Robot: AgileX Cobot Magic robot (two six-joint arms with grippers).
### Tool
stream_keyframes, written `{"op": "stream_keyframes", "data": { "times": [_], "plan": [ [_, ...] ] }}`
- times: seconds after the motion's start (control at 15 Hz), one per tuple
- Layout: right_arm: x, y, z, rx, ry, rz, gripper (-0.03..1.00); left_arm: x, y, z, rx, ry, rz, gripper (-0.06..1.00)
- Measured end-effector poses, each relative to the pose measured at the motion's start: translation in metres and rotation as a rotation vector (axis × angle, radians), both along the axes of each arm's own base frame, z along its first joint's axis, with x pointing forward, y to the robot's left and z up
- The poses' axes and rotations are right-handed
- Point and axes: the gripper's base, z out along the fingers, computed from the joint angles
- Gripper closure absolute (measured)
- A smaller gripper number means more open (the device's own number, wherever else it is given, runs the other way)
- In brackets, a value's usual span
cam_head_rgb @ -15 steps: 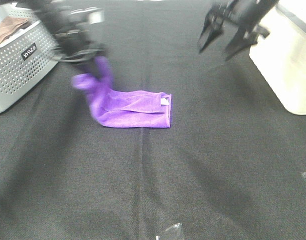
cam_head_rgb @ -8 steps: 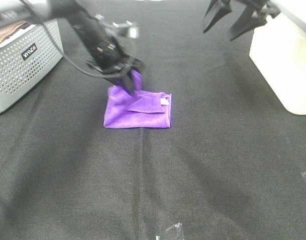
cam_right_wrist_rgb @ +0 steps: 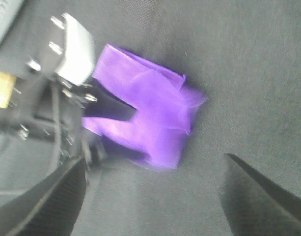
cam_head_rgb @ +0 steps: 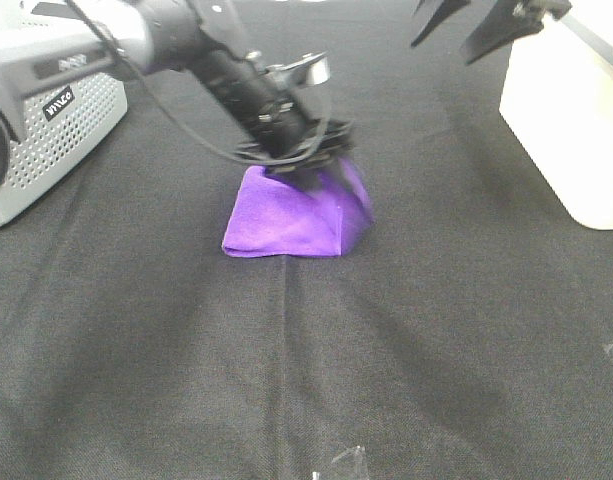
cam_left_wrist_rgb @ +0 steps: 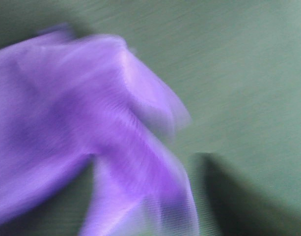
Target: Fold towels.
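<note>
Purple towel: mid black table, already folded to compact block, one flap raised. Left gripper: releasing that flap, mid-fold. Right gripper: aloft at far side, fingers spread, empty. Seemingly last fold; left to do: let flap settle flat, withdraw.
</note>
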Motion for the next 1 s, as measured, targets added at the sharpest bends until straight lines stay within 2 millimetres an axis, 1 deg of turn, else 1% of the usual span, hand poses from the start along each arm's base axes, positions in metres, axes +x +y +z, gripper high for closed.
{"op": "stream_keyframes", "data": {
  "times": [0.07,0.2,0.27,0.33,0.4,0.53,0.67,0.73,0.87,0.93,1.0],
  "plan": [
    [-0.003,0.000,0.007,0.002,-0.016,0.000,0.25,0.000,-0.002,0.008,-0.025,0.002,-0.008,0.20],
    [-0.008,-0.001,0.017,0.010,-0.036,0.001,0.25,0.002,-0.003,0.029,-0.038,-0.041,-0.039,0.18],
    [-0.009,-0.001,0.018,0.012,-0.039,0.001,0.25,0.003,-0.002,0.039,-0.023,-0.080,-0.054,0.18],
    [-0.009,-0.001,0.018,0.012,-0.040,0.001,0.25,0.006,0.002,0.056,0.029,-0.153,-0.078,0.18],
    [-0.009,-0.001,0.018,0.012,-0.040,0.001,0.25,0.009,0.007,0.065,0.096,-0.223,-0.082,0.18],
    [-0.009,-0.001,0.019,0.010,-0.041,0.001,0.25,0.019,0.024,0.070,0.242,-0.294,-0.023,0.18],
    [-0.013,-0.005,0.019,-0.034,-0.044,-0.002,0.25,0.031,0.051,0.072,0.362,-0.317,0.069,0.18],
    [-0.018,-0.009,0.020,-0.073,-0.047,-0.006,0.25,0.037,0.069,0.080,0.410,-0.339,0.120,0.18],
    [-0.034,-0.018,0.032,-0.144,-0.070,-0.031,0.25,0.041,0.113,0.110,0.438,-0.359,0.220,0.18],
    [-0.041,-0.020,0.040,-0.160,-0.088,-0.036,0.25,0.038,0.143,0.130,0.441,-0.355,0.285,0.18],
    [-0.047,-0.022,0.048,-0.168,-0.109,-0.040,0.25,0.031,0.172,0.145,0.451,-0.337,0.339,0.18]
  ]
}}
